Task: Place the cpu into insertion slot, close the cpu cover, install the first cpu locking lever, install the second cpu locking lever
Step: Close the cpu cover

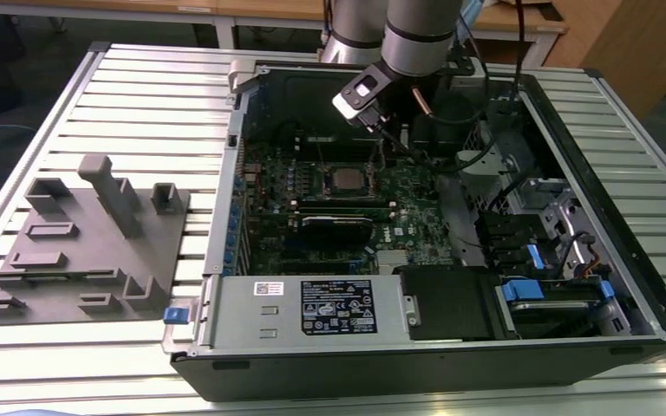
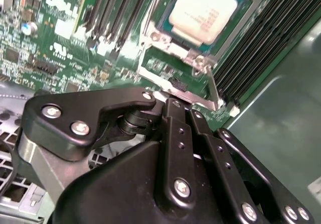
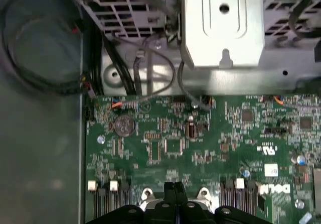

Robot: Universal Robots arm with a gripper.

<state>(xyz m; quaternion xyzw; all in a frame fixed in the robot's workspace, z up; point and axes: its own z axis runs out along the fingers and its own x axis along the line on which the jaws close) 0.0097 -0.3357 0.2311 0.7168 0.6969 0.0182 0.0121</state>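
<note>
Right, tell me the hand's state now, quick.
The hand: closed, fingertips together, with nothing seen held between them.

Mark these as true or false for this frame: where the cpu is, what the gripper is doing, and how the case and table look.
1. The cpu lies seated on the green motherboard. True.
2. The gripper holds the cpu. False: the cpu rests on the board, apart from the gripper.
3. A grey fixture lies on the slatted table, at the exterior view's left of the computer case. True.
4. The computer case is closed by a side panel. False: it is open, and the board inside shows.
5. The gripper's fingers are spread wide. False: in the first wrist view they are together.
</note>
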